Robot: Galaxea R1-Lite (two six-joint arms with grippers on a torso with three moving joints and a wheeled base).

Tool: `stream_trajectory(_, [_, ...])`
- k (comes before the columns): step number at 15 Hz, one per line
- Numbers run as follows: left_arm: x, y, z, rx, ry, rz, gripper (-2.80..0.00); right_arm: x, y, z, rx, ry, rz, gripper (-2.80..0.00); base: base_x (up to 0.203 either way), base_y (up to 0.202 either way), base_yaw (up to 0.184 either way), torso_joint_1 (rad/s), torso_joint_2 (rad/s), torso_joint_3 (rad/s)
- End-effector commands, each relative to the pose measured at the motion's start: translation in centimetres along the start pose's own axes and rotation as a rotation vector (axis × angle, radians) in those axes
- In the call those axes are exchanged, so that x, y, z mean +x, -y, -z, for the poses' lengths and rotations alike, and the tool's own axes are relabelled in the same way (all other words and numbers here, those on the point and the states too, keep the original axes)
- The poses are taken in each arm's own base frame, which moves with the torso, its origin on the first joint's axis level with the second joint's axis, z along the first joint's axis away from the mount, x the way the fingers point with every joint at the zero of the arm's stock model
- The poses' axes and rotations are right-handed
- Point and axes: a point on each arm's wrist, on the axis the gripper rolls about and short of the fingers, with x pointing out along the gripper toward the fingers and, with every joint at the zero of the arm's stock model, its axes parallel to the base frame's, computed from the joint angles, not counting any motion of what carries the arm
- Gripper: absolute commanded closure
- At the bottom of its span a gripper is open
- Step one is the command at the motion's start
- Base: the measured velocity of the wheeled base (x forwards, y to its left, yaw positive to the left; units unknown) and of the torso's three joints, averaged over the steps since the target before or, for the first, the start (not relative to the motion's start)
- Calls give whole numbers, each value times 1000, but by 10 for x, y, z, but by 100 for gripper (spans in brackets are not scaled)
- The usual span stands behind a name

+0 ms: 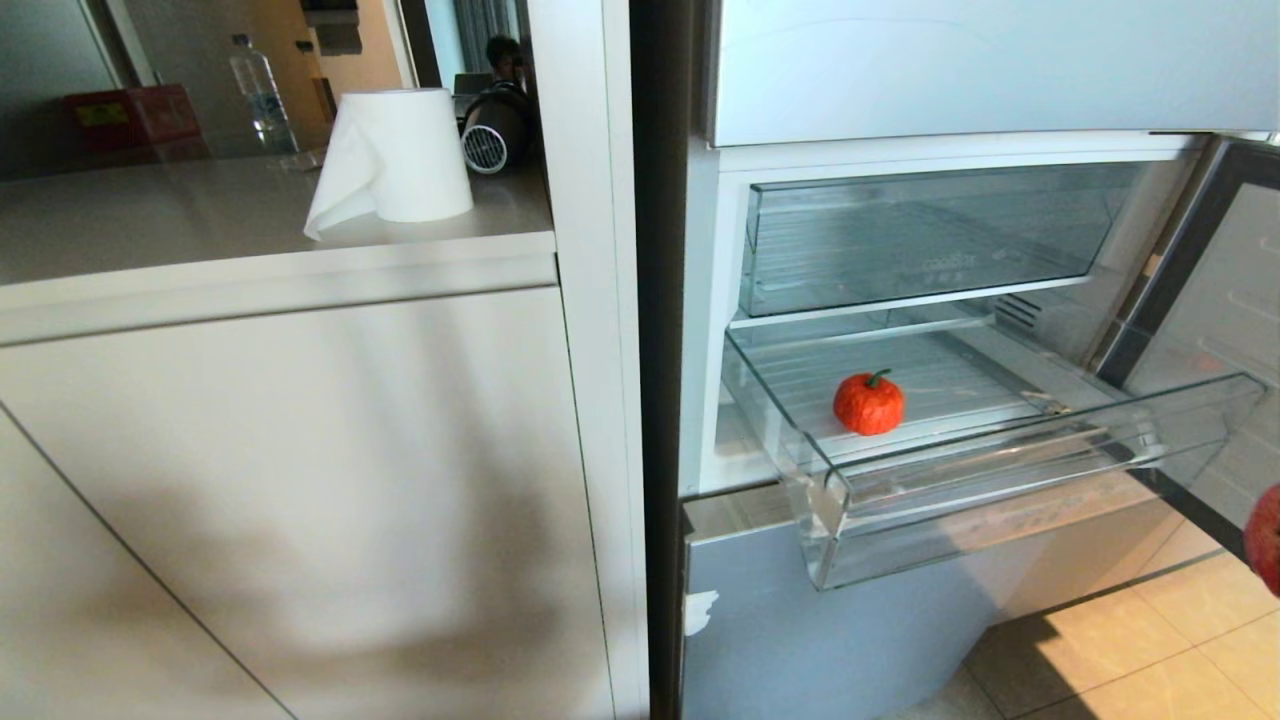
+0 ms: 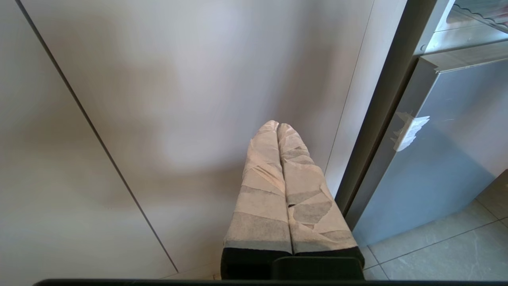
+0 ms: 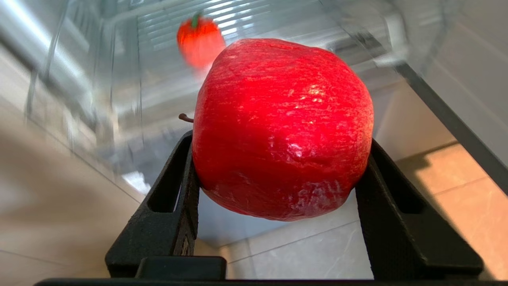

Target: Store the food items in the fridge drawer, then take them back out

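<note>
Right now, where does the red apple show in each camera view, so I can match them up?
Head view: only a red sliver of the apple at the right edge, below the pulled-out fridge drawer.
Left wrist view: not in it.
Right wrist view: centre, gripped between the right hand's black fingers.
Shared landmark: the orange-red fruit on the drawer's ribbed floor, also beyond the apple in the right wrist view.

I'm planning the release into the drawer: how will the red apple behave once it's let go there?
The apple, clamped in the right gripper, is round, so it will probably roll on the fridge drawer. Its glossy skin looks slippery, so it may shift between the fingers. It shows no denting, suggesting it is firm.
</note>
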Motion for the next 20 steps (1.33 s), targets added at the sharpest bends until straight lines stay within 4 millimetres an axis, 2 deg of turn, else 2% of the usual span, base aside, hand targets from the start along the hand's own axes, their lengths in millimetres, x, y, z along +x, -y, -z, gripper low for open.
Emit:
stream_trajectory(1, [0,0,0,0,1,0,0,81,-5,-30,18,-178,34,0,0,0,0,0,0,0])
stream_trajectory(3, [0,0,0,0,0,0,0,131,-10,-60,32,-183,42,0,0,0,0,0,0,0])
stream_trajectory(4, [0,0,0,0,1,0,0,152,-11,-69,31,-190,46,0,0,0,0,0,0,0])
stream_trajectory(8, [0,0,0,0,1,0,0,211,-10,-77,24,-237,62,0,0,0,0,0,0,0])
stream_trajectory(12, [0,0,0,0,1,0,0,256,-8,-77,19,-253,65,0,0,0,0,0,0,0])
stream_trajectory(16, [0,0,0,0,1,0,0,286,-8,-76,-2,-256,56,0,0,0,0,0,0,0])
stream_trajectory(20, [0,0,0,0,0,0,0,310,-7,-66,-54,-285,50,0,0,0,0,0,0,0])
